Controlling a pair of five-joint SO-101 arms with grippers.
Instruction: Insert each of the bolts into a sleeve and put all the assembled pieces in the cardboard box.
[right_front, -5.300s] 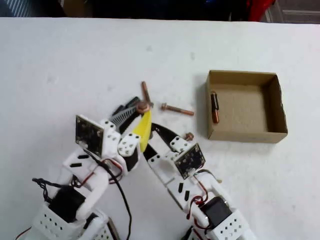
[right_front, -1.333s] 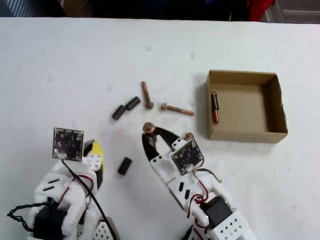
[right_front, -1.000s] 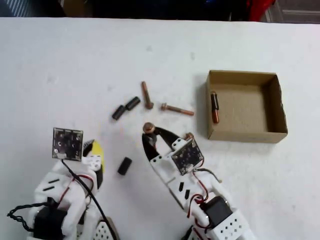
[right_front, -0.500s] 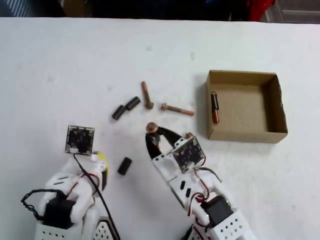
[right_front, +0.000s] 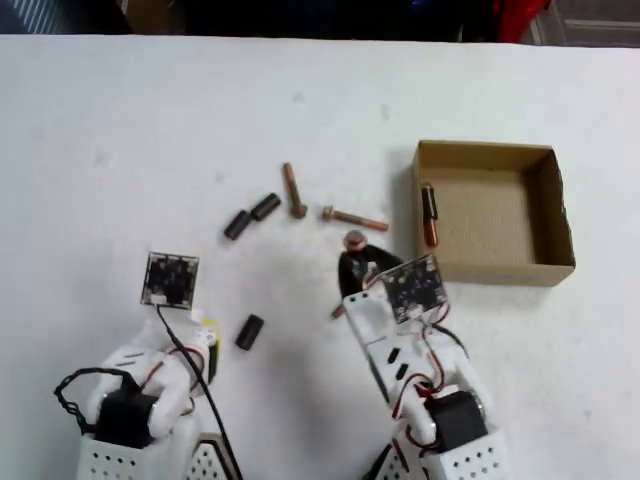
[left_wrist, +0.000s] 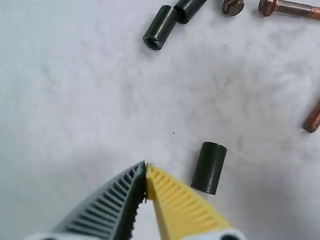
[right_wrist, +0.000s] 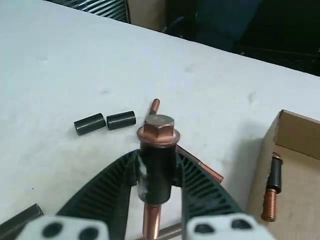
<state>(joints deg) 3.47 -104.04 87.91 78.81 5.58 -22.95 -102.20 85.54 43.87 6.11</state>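
Note:
My right gripper (right_wrist: 156, 159) is shut on a black sleeve with a copper bolt (right_wrist: 158, 131) through it, held upright above the table; from above, this assembled piece (right_front: 355, 241) is just left of the cardboard box (right_front: 492, 271). One assembled piece (right_front: 429, 216) lies inside the box. My left gripper (left_wrist: 145, 173) is shut and holds nothing, with a loose sleeve (left_wrist: 209, 167) lying beside it. Two more sleeves (right_front: 250, 216) and two bolts (right_front: 291, 190) (right_front: 355, 218) lie mid-table. Another bolt's tip (right_front: 338, 312) pokes out from under the right arm.
The box (right_wrist: 291, 131) stands to the right of the loose parts, its near wall close to my right gripper (right_front: 356, 268). The white table stretches bare beyond the parts and to the left.
The left arm has pulled back from the right gripper toward the table's near edge. In the last half second the right arm has swung right, toward the box, with the bolt and sleeve.

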